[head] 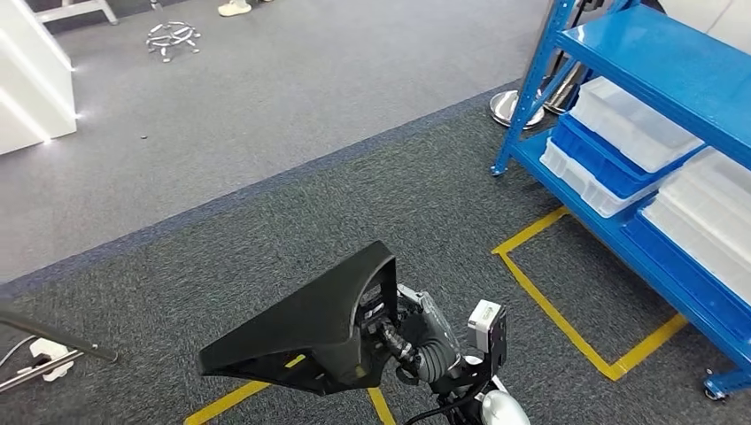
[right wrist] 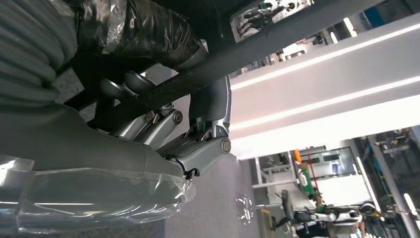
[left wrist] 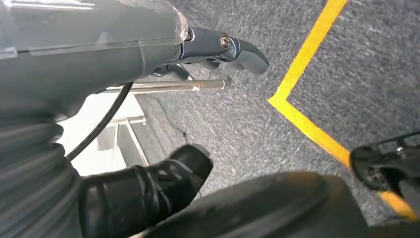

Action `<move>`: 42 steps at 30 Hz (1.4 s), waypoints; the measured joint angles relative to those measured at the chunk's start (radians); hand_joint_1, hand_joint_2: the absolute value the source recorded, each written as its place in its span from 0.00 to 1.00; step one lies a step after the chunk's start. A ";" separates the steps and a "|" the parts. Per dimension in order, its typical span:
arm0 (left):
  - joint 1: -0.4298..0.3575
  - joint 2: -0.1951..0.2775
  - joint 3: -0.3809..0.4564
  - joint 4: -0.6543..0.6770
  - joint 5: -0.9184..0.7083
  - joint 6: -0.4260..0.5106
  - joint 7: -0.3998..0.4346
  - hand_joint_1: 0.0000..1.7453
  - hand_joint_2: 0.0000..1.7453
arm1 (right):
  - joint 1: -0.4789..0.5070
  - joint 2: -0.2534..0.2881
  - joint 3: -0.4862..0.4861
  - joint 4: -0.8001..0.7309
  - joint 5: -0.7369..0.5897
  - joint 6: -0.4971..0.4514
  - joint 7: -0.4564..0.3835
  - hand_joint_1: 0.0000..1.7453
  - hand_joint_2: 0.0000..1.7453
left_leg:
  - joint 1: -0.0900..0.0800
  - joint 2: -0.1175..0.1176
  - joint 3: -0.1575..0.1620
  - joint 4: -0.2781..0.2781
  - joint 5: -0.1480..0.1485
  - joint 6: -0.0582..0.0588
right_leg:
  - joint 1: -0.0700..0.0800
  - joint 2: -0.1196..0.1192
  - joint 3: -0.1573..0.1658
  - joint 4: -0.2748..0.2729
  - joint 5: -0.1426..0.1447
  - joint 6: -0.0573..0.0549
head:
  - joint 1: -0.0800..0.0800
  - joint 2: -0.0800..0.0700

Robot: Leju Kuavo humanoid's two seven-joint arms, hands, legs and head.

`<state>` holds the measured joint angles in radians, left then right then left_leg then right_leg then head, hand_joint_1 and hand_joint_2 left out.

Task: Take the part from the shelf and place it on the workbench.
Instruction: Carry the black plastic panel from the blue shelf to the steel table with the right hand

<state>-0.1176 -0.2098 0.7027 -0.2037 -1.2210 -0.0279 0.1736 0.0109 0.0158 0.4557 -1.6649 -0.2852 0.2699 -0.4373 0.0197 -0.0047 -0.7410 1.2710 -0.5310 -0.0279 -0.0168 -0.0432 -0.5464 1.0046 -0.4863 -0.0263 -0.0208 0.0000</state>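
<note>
Low in the head view, my right hand (head: 423, 341) holds the part (head: 305, 323), a large black wedge-shaped plastic shell, above the dark carpet. The right wrist view shows my fingers (right wrist: 208, 124) curled around a black edge of the part (right wrist: 277, 37). My left hand (left wrist: 148, 54) hangs over the carpet, its thumb (left wrist: 153, 191) and a finger (left wrist: 242, 49) apart with nothing between them. The blue shelf (head: 655, 53) stands to the right, away from both hands.
White bins (head: 633, 124) and a blue bin (head: 607, 164) sit on the shelf's lower level. Yellow tape (head: 567, 319) marks a box on the carpet beside it. A white counter (head: 31, 84) stands far left. A metal bar and cable (head: 53, 345) lie at the lower left.
</note>
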 joint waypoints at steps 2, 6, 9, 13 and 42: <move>-0.003 0.002 -0.009 0.000 -0.010 -0.005 -0.001 0.00 1.00 | 0.013 -0.002 -0.001 -0.017 0.008 -0.019 0.000 1.00 1.00 | 0.004 0.012 0.042 -0.076 0.049 -0.002 | -0.002 -0.019 0.005 0.000 -0.004 0.005 | 0.000 0.000; -0.006 0.001 -0.014 0.000 -0.019 -0.011 -0.001 0.00 1.00 | 0.022 -0.004 -0.002 -0.030 0.013 -0.031 -0.001 1.00 1.00 | 0.001 0.034 0.092 -0.166 0.082 -0.001 | -0.001 -0.030 0.009 0.002 -0.009 0.011 | 0.000 0.000; -0.019 0.000 -0.037 0.000 -0.040 -0.029 0.000 0.00 1.00 | 0.047 -0.011 -0.010 -0.078 0.029 -0.065 -0.010 1.00 1.00 | -0.007 0.044 0.142 -0.263 0.099 0.031 | 0.005 -0.050 0.018 0.008 -0.025 0.037 | 0.002 0.000; -0.037 -0.001 -0.056 0.000 -0.050 -0.035 0.000 0.00 1.00 | 0.057 -0.017 -0.022 -0.107 0.033 -0.082 -0.013 1.00 1.00 | -0.007 0.000 0.141 -0.268 0.104 0.061 | 0.001 0.028 -0.059 0.179 -0.124 0.050 | 0.003 0.000; -0.034 0.014 -0.061 0.000 -0.029 -0.032 -0.012 0.00 1.00 | 0.052 -0.025 -0.020 -0.132 0.024 -0.110 0.003 1.00 1.00 | -0.005 0.011 0.139 -0.267 0.106 0.054 | 0.002 -0.012 -0.009 0.077 -0.072 0.042 | 0.001 0.000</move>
<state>-0.1518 -0.1961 0.6417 -0.2037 -1.2501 -0.0595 0.1612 0.0633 -0.0088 0.4353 -1.7970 -0.2607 0.1596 -0.4343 0.0150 0.0059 -0.6022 1.0036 -0.4248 0.0266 -0.0146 -0.0549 -0.5554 1.0811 -0.5578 0.0159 -0.0194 0.0001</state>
